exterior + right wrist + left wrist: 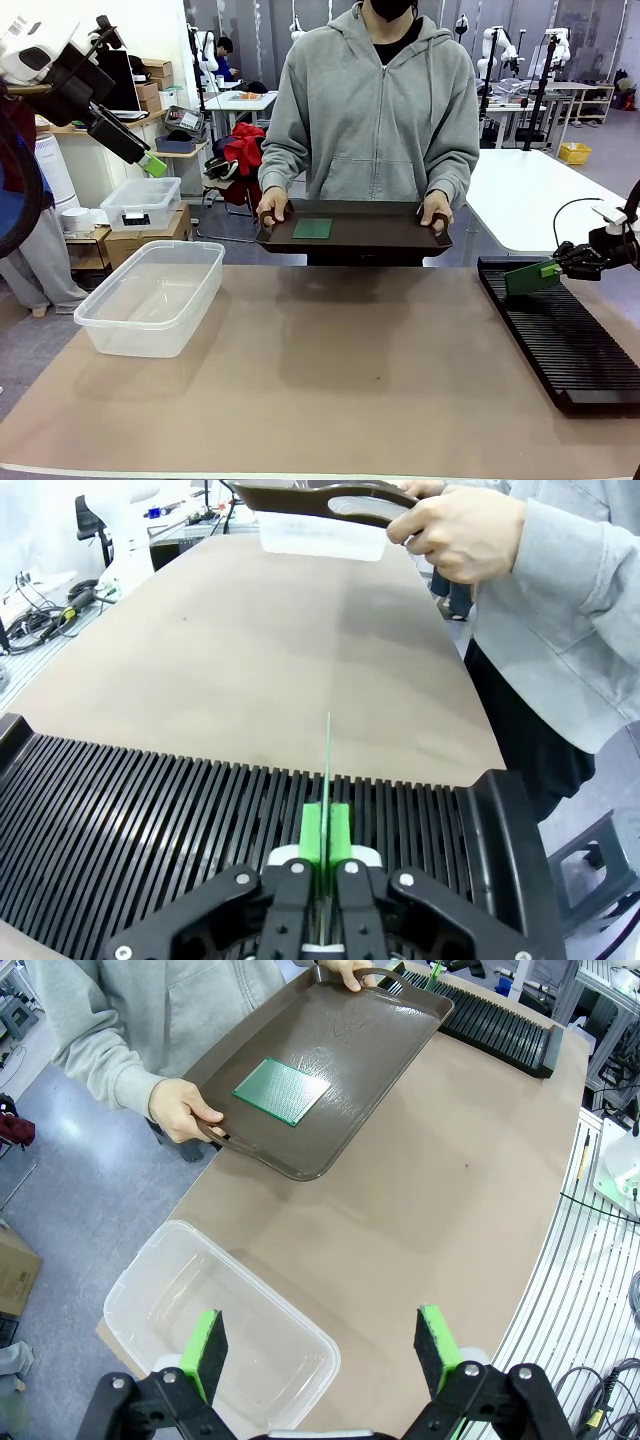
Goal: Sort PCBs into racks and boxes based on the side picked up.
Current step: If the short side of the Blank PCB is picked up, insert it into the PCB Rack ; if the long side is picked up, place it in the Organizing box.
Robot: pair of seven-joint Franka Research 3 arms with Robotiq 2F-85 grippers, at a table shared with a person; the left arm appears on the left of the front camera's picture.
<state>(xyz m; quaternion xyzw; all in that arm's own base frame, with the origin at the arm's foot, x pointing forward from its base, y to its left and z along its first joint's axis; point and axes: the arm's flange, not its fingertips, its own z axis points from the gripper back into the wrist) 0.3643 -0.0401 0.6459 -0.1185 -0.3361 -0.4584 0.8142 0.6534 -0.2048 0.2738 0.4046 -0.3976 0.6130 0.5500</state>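
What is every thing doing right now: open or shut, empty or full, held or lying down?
left gripper: open, holding nothing, above the tub.
right gripper: shut on the gripped PCB.
gripped PCB: held on edge over the rack.
tray PCB: lying flat on the tray.
tray: held up by the person's hands.
tub: empty, no lid.
rack: lying flat, visible slots bare.

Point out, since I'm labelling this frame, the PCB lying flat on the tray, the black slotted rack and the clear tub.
Flat PCB (281,1091): left wrist view, centre of its green face.
Rack (575,350): front view, middle of its ribbed top.
Tub (130,338): front view, near side wall.
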